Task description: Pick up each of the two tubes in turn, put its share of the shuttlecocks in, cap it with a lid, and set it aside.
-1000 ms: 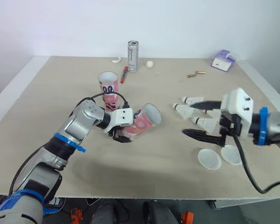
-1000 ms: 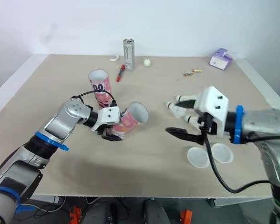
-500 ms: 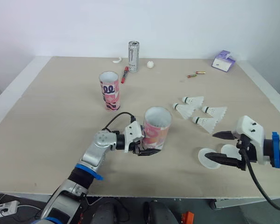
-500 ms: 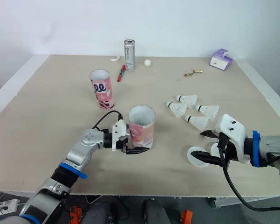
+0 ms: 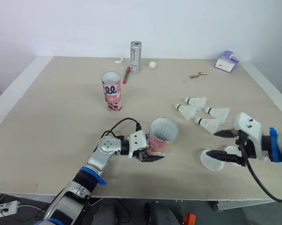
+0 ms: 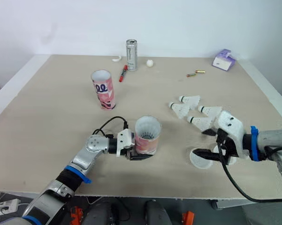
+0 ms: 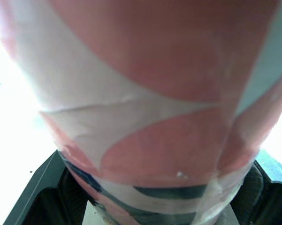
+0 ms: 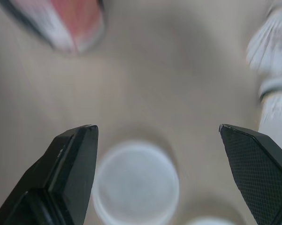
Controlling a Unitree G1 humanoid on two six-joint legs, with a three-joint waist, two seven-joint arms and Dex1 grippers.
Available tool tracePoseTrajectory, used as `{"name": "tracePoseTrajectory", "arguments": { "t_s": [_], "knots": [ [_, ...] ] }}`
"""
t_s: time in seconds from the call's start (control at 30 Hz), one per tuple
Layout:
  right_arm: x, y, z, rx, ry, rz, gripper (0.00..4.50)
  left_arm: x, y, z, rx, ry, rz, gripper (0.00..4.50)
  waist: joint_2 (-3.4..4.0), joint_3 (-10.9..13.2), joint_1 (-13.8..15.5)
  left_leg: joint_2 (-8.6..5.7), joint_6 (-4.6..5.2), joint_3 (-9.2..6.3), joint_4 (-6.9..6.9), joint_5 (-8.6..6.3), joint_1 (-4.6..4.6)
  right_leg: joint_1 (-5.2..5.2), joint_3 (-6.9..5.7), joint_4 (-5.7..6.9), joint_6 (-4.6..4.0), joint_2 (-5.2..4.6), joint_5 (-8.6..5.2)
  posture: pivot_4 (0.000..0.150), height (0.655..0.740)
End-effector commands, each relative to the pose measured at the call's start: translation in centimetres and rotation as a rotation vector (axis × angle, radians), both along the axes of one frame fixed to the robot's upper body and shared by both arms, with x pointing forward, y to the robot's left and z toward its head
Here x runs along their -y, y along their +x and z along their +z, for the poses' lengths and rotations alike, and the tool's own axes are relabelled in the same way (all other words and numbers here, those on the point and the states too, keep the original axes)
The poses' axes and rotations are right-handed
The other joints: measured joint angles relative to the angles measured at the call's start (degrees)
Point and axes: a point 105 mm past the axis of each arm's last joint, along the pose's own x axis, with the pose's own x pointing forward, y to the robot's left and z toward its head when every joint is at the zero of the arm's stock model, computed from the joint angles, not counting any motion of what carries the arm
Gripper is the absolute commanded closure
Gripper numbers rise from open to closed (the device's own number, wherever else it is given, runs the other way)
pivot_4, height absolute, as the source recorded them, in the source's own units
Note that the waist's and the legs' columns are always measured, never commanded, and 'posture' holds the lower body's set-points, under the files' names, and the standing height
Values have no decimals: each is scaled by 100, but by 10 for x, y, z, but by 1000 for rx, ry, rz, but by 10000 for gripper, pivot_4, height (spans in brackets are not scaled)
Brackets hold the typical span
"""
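Observation:
My left gripper [image 5: 149,150] is shut on the lower part of a pink-and-white tube [image 5: 162,138], held mouth up near the table's front middle. The same tube's wall [image 7: 145,108] is close up in the left wrist view, with a black finger on each side. A second matching tube [image 5: 111,91] stands upright further back on the left. Several white shuttlecocks [image 5: 207,123] lie on the right. In front of them lie two white lids [image 5: 211,160] [image 5: 232,152]. My right gripper [image 5: 212,144] hangs open just above the nearer lid [image 8: 136,183], holding nothing.
At the table's [image 5: 61,117] back stand a silver can [image 5: 134,56], a red marker [image 5: 125,75], a small white ball [image 5: 152,64] and a white scrap. Two small brass items [image 5: 197,74] and a purple box [image 5: 225,61] lie at the back right.
My left gripper has raised the tube from tilted to upright and brought it forward and right. My right gripper has drawn back from the shuttlecocks to over the lids.

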Motion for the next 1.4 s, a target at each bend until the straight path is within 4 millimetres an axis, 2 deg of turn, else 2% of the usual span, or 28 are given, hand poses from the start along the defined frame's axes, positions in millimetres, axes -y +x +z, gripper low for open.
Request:
{"name": "tracePoseTrajectory", "arguments": {
  "t_s": [0.03, 0.2, 0.3, 0.4, 0.5, 0.57, 0.77, 0.83, 1.13, 1.27, 1.4],
  "knots": [
    [9, 4, 5, 31, -47, -3, 595, -1, -4, -2, -76, -2, -22, 9997, 5, -3, -1, -1, 1, 2, 0, -1, 0, 0, 3, 0, 1, 0, 0, 1500, 7400],
    [-6, 10, 13, 70, -7, 42, 595, -1, -6, -3, -64, 29, -43, 9997, 8, -5, -16, 2, 1, 2, 0, -1, 4, 0, 4, 0, 0, 7, 1, 1500, 7400],
    [-28, 12, 32, 140, 93, 109, 595, -5, -3, -5, -45, 59, -31, 9997, 8, -4, -14, 8, 1, -2, 0, -1, 6, 2, 1, 0, -4, 17, 2, 1500, 7400],
    [-43, 7, 50, 195, 114, 189, 595, -12, 2, -8, -18, 127, -24, 9997, 7, -4, -9, 9, 1, -5, -3, -1, 4, 0, -2, 0, -6, 19, 1, 1500, 7400],
    [-58, 8, 86, 279, 188, 222, 595, -21, 12, 3, 15, 168, -11, 9997, 7, -3, -40, 12, 0, -1, -5, 0, 5, -2, 3, 0, -9, 21, 5, 1500, 7400],
    [-63, 7, 96, 302, 196, 243, 595, -25, 17, 7, 32, 194, -11, 9997, 6, -3, -34, 11, 0, -3, -5, 0, 7, -2, 4, 0, -14, 23, 8, 1500, 7400],
    [-79, 2, 91, 279, 216, 286, 595, -31, 16, 1, 24, 245, -43, 9997, 6, -3, -31, 13, -1, -2, -7, 0, 5, -3, 3, -1, -25, 20, -2, 1500, 7400],
    [-77, 2, 84, 268, 201, 279, 595, -32, 16, -1, 25, 256, -46, 9997, 6, -3, -26, 13, -2, -2, -9, -2, 4, -4, 3, -1, -17, 19, 0, 1500, 7400],
    [-58, 2, 64, 197, 138, 243, 595, -20, 20, 16, -37, 64, 10, 9997, 6, -3, -14, 11, -1, 1, -7, 0, 3, -5, 3, -1, -17, 16, 1, 1500, 7400],
    [-58, 4, 59, 184, 150, 236, 595, -19, 17, 6, -15, 118, 0, 9997, 5, -3, -8, 10, -1, 1, -7, -1, 2, -6, 6, -2, -12, 16, 3, 1500, 7400],
    [-54, 5, 51, 165, 143, 231, 595, -19, 16, 6, -3, 114, -9, 9997, 5, -3, -5, 10, -1, 0, -8, -1, 2, -5, 5, -2, -13, 16, 2, 1500, 7400]
  ]
}}
